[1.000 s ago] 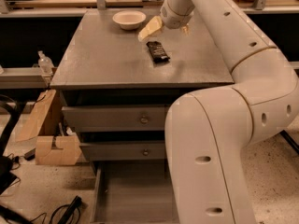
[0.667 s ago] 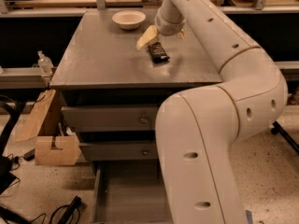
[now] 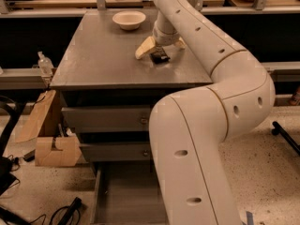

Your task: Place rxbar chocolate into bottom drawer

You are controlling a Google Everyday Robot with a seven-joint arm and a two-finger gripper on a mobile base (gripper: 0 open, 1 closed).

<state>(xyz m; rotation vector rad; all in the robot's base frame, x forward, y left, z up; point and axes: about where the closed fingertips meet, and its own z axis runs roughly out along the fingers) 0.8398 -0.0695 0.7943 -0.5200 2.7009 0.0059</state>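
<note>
Your claw (image 3: 159,50) sits low over the worktop (image 3: 103,55), right of centre, fingers spread to either side of the snack bar (image 3: 160,58). The bar lies flat on the worktop. Bowl (image 3: 129,19) stands behind and left of the claw, near the back edge, apart from both. Under the worktop: top drawer (image 3: 108,118) shut, middle drawer (image 3: 115,152) shut beneath it, bottom drawer (image 3: 124,196) pulled out at floor level. Cardboard box (image 3: 52,150) on the floor, left of the drawers.

Even overhead light; soft sheen on the grey bench (image 3: 103,55). Gripper (image 3: 161,47), low over the bench's back right, throws little shadow.
</note>
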